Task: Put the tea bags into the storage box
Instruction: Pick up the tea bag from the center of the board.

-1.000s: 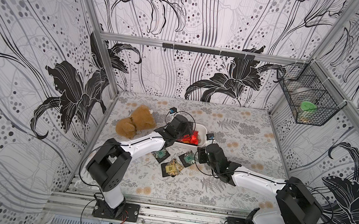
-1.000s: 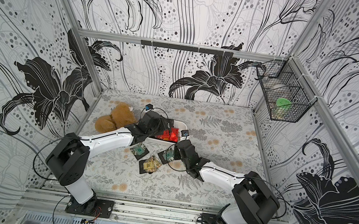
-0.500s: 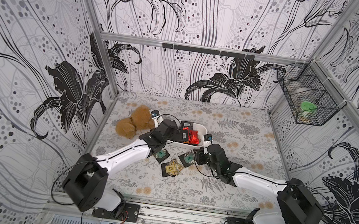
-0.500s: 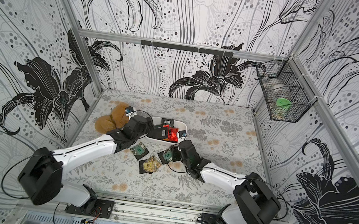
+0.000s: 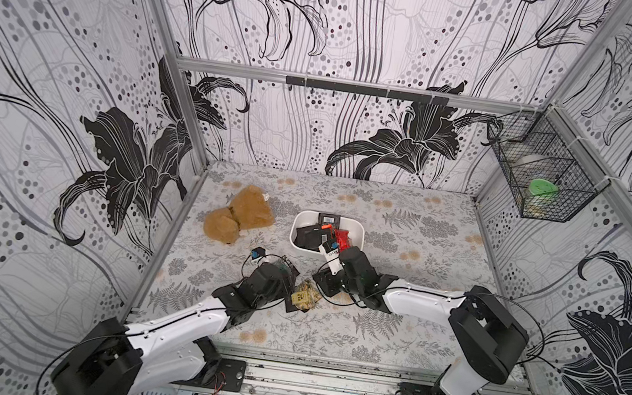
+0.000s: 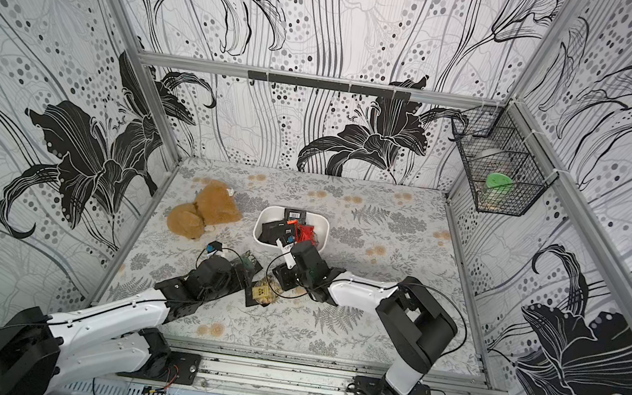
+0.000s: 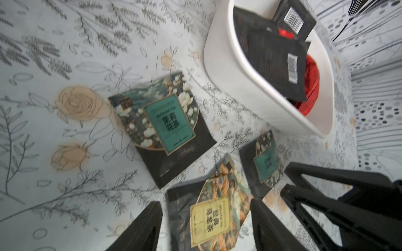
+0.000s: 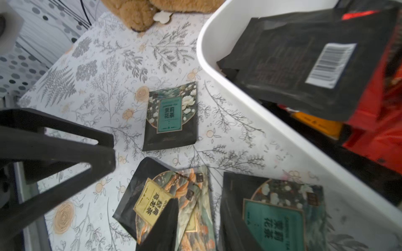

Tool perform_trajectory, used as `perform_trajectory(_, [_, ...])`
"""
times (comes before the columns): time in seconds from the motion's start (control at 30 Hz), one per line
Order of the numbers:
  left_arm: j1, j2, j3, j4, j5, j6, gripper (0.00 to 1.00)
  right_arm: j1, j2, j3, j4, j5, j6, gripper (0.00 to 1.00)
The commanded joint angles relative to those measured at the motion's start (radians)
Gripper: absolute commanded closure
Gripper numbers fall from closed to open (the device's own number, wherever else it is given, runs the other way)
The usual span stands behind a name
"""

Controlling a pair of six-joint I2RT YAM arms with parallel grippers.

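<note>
Left gripper [image 7: 204,205], jaws apart and empty, has come back from the white rounded plastic storage box [image 7: 239,87] to a yellow-labelled black foil tea bag [image 7: 210,219] loose between it and the worktop [image 5: 392,327]'s front edge; we judge one delivered, several left. Right gripper [image 7: 285,181]: we cannot tell.

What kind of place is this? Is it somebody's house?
Probably a robot practice booth, not a home. A left arm and a right arm are bolted to a metal rail, flower-printed panels wall it in, and tea bags lie by a storage box.
</note>
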Motion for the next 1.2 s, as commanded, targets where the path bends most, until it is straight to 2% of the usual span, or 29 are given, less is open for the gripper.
perform_trajectory(0.0, [-0.028, -0.049, -0.062, 0.060, 0.009, -0.083, 0.36, 0.009, 0.040, 0.035, -0.091, -0.023, -0.044, 0.63])
perform_trajectory(0.17, [-0.049, -0.050, -0.105, 0.107, 0.009, -0.120, 0.38, 0.019, 0.113, 0.092, -0.144, -0.048, -0.063, 0.70])
perform_trajectory(0.7, [-0.104, 0.107, -0.113, 0.184, 0.015, -0.168, 0.39, 0.038, 0.220, 0.195, -0.279, 0.011, -0.123, 0.77])
perform_trajectory(0.97, [-0.122, 0.091, -0.145, 0.186, 0.008, -0.207, 0.40, 0.039, 0.226, 0.199, -0.282, 0.017, -0.124, 0.78])
perform_trajectory(1.17, [-0.128, 0.062, -0.176, 0.283, 0.035, -0.248, 0.48, 0.040, 0.225, 0.199, -0.283, 0.019, -0.123, 0.78])
